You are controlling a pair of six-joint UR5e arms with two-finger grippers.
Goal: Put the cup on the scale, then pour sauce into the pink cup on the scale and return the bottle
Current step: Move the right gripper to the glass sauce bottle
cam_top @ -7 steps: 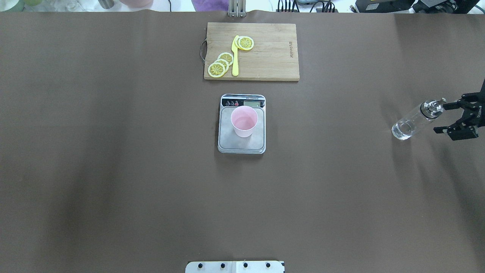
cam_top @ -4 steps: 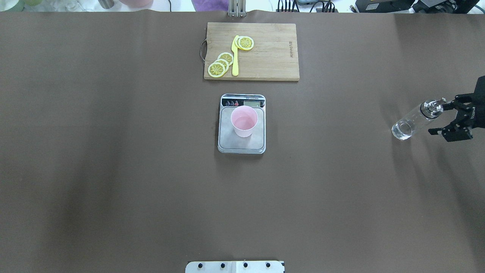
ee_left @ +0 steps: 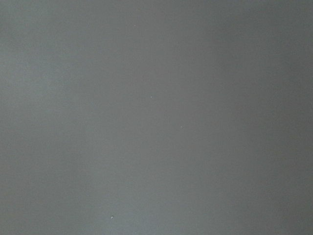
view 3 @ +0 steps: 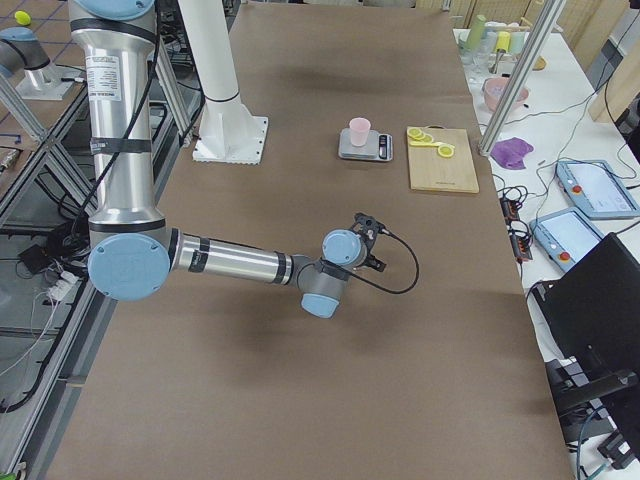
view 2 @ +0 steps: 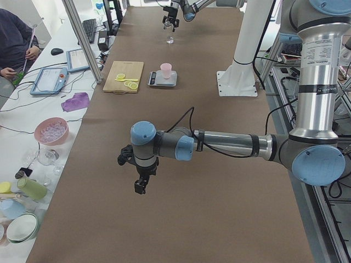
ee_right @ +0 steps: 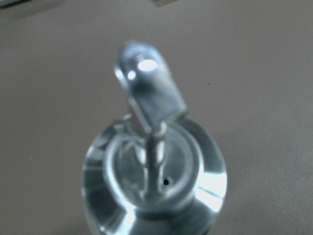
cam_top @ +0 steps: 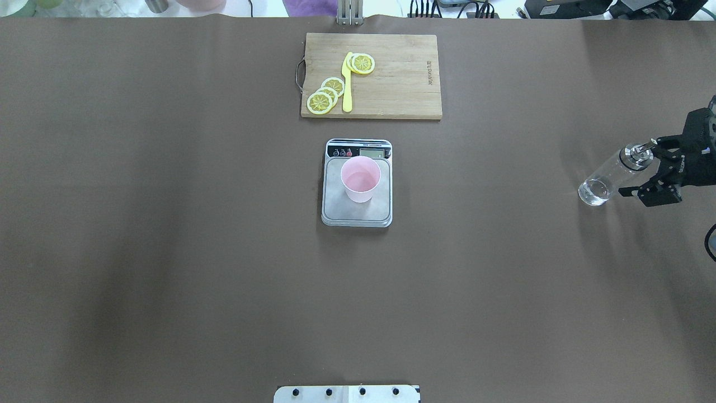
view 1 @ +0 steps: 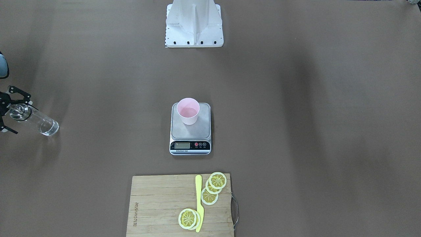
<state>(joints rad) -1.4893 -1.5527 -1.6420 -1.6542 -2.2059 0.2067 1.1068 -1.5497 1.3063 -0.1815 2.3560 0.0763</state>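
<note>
The pale pink cup [cam_top: 361, 178] stands upright on the steel scale [cam_top: 335, 210] at mid-table, also seen in the front view as cup [view 1: 188, 110] on scale [view 1: 204, 129]. The clear bottle [cam_top: 604, 184] with its metal spout cap stands upright far to the right, apart from both. My right gripper [cam_top: 640, 168] is open, its fingers on either side of the cap without gripping it. The right wrist view looks straight down on the bottle cap [ee_right: 156, 171]. My left gripper [view 2: 140, 183] hangs over bare table; it is open.
A bamboo cutting board [cam_top: 403, 78] lies beyond the scale with lemon slices [cam_top: 320, 102] and a yellow knife [cam_top: 347, 89] on it. The robot base [view 1: 194, 23] is at the near edge. A seated person [view 2: 13, 38] is beside the table.
My right gripper has moved in from the table's right edge toward the bottle, and its open fingers now straddle the cap. The bottle, cup and scale have not moved.
</note>
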